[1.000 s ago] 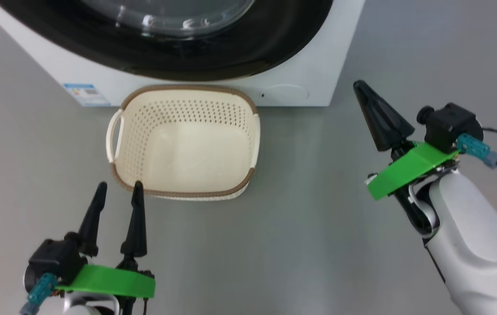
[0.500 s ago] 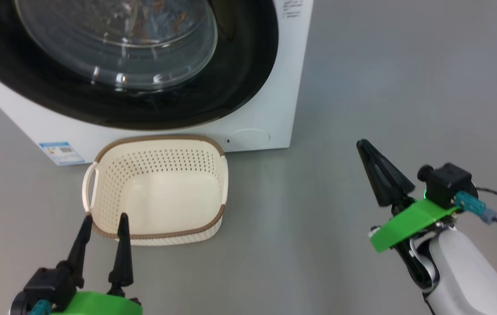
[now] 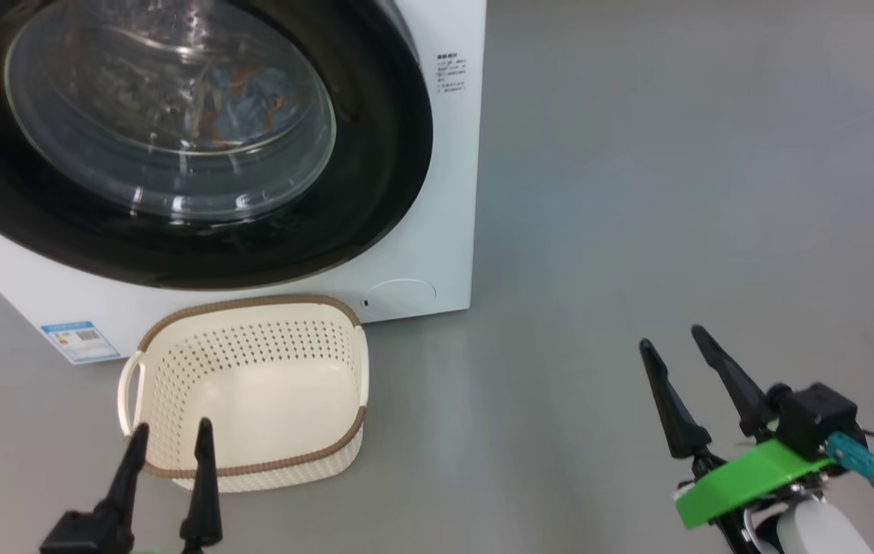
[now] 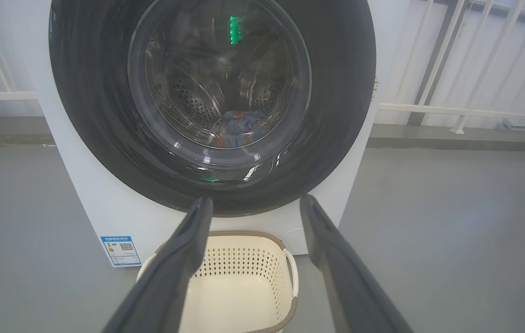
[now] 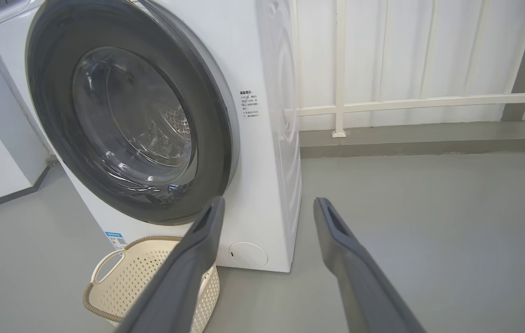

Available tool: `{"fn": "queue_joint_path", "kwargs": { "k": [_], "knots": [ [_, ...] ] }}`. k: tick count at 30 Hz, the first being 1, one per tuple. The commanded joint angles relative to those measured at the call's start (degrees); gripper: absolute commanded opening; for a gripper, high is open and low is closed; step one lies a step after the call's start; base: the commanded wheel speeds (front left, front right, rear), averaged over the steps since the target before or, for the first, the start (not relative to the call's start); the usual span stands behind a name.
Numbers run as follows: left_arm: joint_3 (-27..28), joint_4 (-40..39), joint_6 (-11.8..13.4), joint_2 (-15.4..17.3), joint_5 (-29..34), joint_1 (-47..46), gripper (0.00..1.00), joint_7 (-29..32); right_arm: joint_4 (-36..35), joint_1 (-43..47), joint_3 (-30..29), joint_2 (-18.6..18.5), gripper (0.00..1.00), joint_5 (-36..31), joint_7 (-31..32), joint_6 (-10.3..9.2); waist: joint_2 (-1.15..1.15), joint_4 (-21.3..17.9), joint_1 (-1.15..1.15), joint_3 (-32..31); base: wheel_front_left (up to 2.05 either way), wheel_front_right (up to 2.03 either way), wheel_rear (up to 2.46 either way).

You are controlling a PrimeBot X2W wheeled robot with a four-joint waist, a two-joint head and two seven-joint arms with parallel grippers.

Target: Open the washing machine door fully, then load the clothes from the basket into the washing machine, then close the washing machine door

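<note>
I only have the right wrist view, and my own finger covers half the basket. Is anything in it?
Observer: No. In the head view the basket is bare down to its floor.
Operator: Then where's the laundry?
Observer: Already loaded. The left wrist view shows the clothes, blue with orange, lying behind the glass of the washing machine door.
Operator: And my other arm?
Observer: In the head view the left gripper is open and holds nothing, and its tips show against the basket's near rim.
</note>
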Motion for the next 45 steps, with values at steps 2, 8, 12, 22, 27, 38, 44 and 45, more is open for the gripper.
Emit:
{"fn": "queue_joint_path", "kwargs": {
  "k": [2,8,12,22,27,38,44,45],
  "knots": [
    [2.1,-1.48,0.88,0.56,0.87,0.37,1.0,-0.36,-2.03,1.11,0.3,0.51,1.0,-1.47,-0.26,-0.32,0.0,-0.42,0.0,-0.93,0.0,0.0,0.0],
    [3.32,-1.58,3.73,0.56,1.46,4.06,1.0,-0.36,-3.14,5.68,-2.42,1.76,1.0,-3.1,-0.26,-0.32,0.0,-0.2,0.0,-3.54,0.0,0.0,0.0],
    [3.73,-2.23,4.82,0.56,1.52,5.23,1.0,-0.36,-3.78,7.27,-3.33,2.47,1.0,-3.76,-0.26,-0.32,0.0,0.2,0.0,-4.13,0.0,0.0,0.0],
    [4.11,-2.0,6.55,0.56,1.2,6.75,1.0,-0.36,-4.17,9.69,-4.53,4.02,1.0,-4.93,-0.26,-0.32,0.0,0.7,0.0,-4.56,0.0,0.0,0.0],
    [4.37,-1.77,6.98,0.56,0.97,7.02,1.0,-0.36,-4.31,10.0,-5.24,4.41,1.0,-5.34,-0.26,-0.32,0.0,0.72,0.0,-4.7,0.0,0.0,0.0],
    [4.49,-1.3,6.71,0.58,1.1,7.38,1.0,-0.36,-5.19,10.0,-6.01,4.8,1.0,-5.8,-0.26,-0.32,0.0,1.04,0.0,-4.61,0.0,0.0,0.0],
    [4.45,-1.72,6.4,0.57,1.5,7.41,1.0,-0.36,-5.42,10.07,-6.14,4.86,1.0,-5.93,-0.26,-0.32,0.0,1.18,0.0,-4.59,0.0,0.0,0.0],
    [4.48,-1.76,6.33,0.57,1.56,7.38,1.0,-0.36,-5.43,10.06,-6.18,4.87,1.0,-5.94,-0.26,-0.32,0.0,1.19,0.0,-4.57,0.0,0.0,0.0]
  ]
}}
